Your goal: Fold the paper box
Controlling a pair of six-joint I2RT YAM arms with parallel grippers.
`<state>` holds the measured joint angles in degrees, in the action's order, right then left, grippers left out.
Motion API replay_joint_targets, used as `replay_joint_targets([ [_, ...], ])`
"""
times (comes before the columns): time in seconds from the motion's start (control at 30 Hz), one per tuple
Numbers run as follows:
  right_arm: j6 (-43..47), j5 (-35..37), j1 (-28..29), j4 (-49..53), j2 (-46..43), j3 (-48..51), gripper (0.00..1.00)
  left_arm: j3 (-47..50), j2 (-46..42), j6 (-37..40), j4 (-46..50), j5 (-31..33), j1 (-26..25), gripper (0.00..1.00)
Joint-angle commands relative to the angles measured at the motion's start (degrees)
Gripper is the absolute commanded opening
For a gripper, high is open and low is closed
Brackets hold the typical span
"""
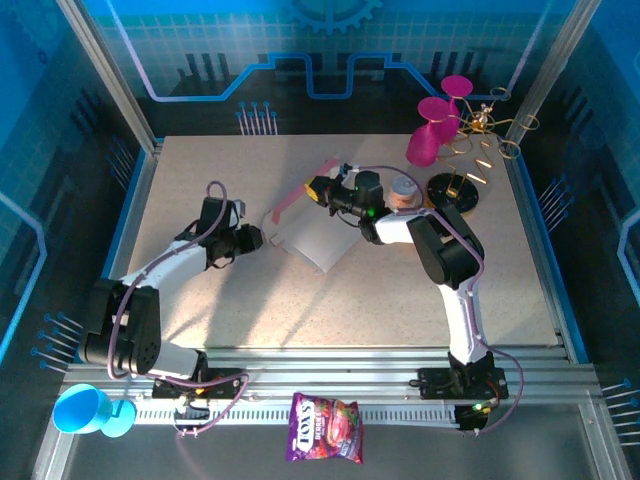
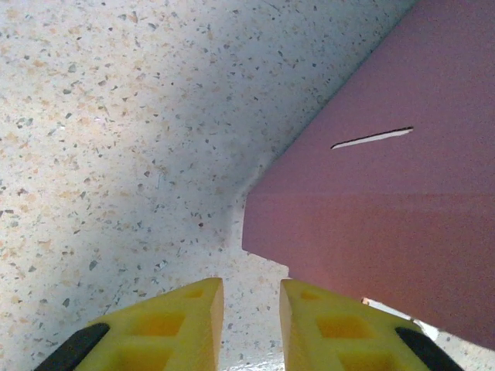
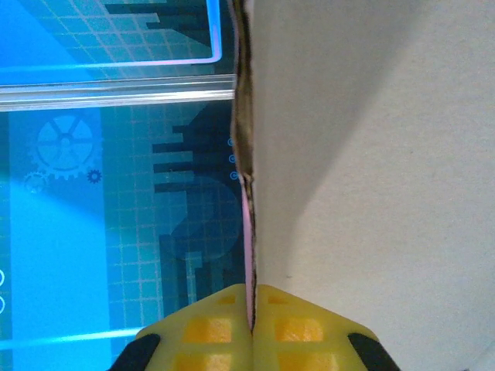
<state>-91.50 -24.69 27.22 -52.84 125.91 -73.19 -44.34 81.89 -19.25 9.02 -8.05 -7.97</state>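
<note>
At mid-table, right gripper (image 3: 252, 308) pinches the paper box (image 1: 318, 238) — left gripper (image 2: 251, 321), part-cropped, slightly parted beside it.

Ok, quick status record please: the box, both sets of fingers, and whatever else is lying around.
paper box: whitish inner side facing the top camera, pink flap at its back-left
right gripper: fingers shut on a box edge, cardboard pinched between them
left gripper: fingers apart, only table in the gap, at the box's left corner
slit: thin cut in the pink panel ahead of the left gripper
elsewhere: magenta cups back right; purple snack bag and blue cup by the near rail
</note>
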Motion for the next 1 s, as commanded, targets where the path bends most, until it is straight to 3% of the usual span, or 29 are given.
replay_joint_targets([
  [0.0,-0.17,-2.44,-0.72,-3.25,1.12,-0.66,0.0,-1.15,1.92,4.05,-1.37,1.41,-0.87,0.27],
  [0.5,-1.31,-3.43,-0.69,-2.64,2.85,-2.61,0.0,-6.93,7.74,7.5,0.71,3.09,-5.28,0.29],
  [0.97,-2.44,-4.91,-1.37,-4.43,3.41,-3.5,0.0,-7.03,8.24,10.31,-2.24,2.74,-8.94,0.4],
])
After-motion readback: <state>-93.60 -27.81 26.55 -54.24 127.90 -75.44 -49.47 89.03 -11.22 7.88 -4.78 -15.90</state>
